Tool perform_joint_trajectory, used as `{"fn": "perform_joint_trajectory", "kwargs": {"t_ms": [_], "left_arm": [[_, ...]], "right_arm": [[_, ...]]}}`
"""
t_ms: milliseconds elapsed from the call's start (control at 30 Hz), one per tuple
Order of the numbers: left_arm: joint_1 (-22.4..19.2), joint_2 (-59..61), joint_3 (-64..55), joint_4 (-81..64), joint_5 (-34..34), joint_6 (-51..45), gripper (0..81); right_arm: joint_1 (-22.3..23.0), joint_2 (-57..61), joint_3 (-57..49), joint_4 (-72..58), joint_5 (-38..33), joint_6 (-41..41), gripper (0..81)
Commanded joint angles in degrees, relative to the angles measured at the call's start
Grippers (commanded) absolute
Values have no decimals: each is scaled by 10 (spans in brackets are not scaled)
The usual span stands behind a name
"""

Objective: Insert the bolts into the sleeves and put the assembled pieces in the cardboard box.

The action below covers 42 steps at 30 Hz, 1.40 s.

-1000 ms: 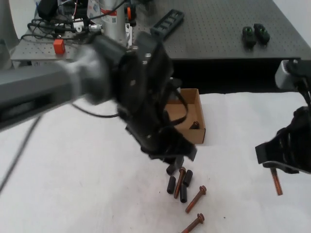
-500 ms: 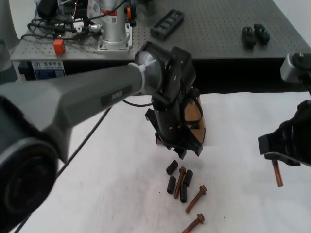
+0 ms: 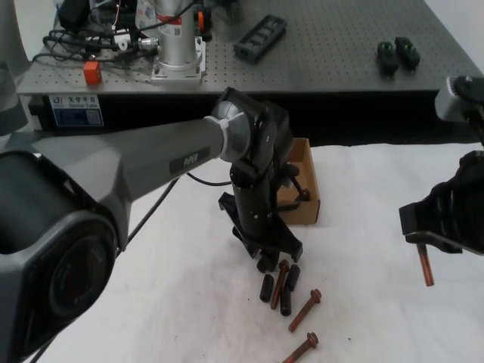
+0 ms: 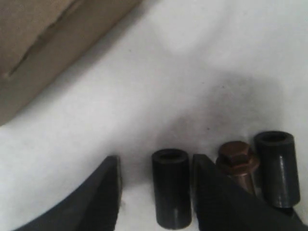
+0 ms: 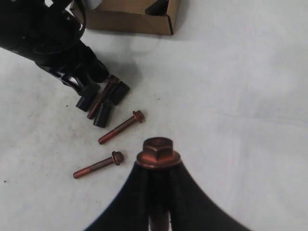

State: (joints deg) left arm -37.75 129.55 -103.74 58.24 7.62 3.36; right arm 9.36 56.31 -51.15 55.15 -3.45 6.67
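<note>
Descent is the news: your left tool (image 4: 156,166) has swung back from beside the cardboard box (image 3: 305,209) and dropped to the desk (image 3: 151,302). It now stands spread on either side of one black sleeve (image 4: 172,197), which lies closer to the near edge than the box does. Nothing is gripped yet, so closing looks like your next call. Your right tool (image 5: 158,179) waits toward the right edge, pinching a bolt (image 5: 158,149) just under its head. It has barely shifted and is ready for mating.
</note>
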Motion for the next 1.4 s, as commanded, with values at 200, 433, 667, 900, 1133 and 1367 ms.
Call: {"fn": "perform_joint_trajectory", "kwargs": {"t_ms": [200,433,667,900,1133,1367], "left_arm": [[0,12,-3,28,5,3,3],[3,-55,-1,47,6,-44,6],[4,-241,76,-64,4,-96,6],[3,-475,331,-207,7,-194,6],[2,-706,556,-361,86,-272,6],[-20,-884,667,-432,98,-316,6]], "right_arm": [[1,-4,-3,-9,-6,2,2],[1,-2,-3,-48,-58,42,2],[1,0,-3,-119,-141,91,2],[1,0,-3,-198,-200,142,2],[17,0,-3,-208,-234,143,2],[85,-5,-3,-266,-257,155,2]]}}
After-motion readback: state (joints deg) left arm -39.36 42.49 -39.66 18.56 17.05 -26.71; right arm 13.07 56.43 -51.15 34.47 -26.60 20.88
